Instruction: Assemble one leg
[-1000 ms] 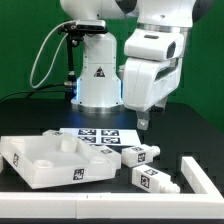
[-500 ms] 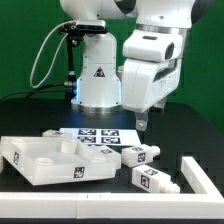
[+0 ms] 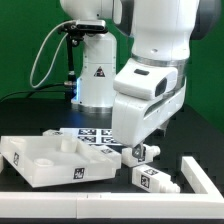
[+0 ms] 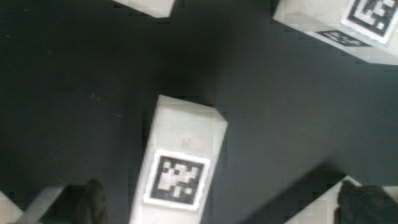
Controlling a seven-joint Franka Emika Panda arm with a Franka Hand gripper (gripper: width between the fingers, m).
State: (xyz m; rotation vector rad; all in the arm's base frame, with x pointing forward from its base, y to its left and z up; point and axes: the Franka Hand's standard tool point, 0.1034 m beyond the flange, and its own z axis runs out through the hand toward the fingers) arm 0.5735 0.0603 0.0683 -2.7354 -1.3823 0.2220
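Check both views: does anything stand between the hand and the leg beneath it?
Nothing visible does. In the wrist view the leg lies alone on the black table, framed by the fingers of the open hand. Another white part lies apart from it.

The arm (image 3: 155, 40) is clad in smooth, glossy white shells with rounded edges. Its base (image 3: 97, 88) is a white column with a black warning triangle (image 3: 99, 73) on its front. A blue glow (image 3: 76, 91) shows at the column's 9 o'clock edge. A black camera sits at the column's 12 o'clock. A thin pale grey cable (image 3: 38, 58) loops out from that camera toward 9 o'clock. The wrist block (image 3: 148, 95) is boxy and white, grey in shadow underneath. The gripper (image 4: 217, 202) ends in 2 dark, blurred fingers (image 4: 68, 203).
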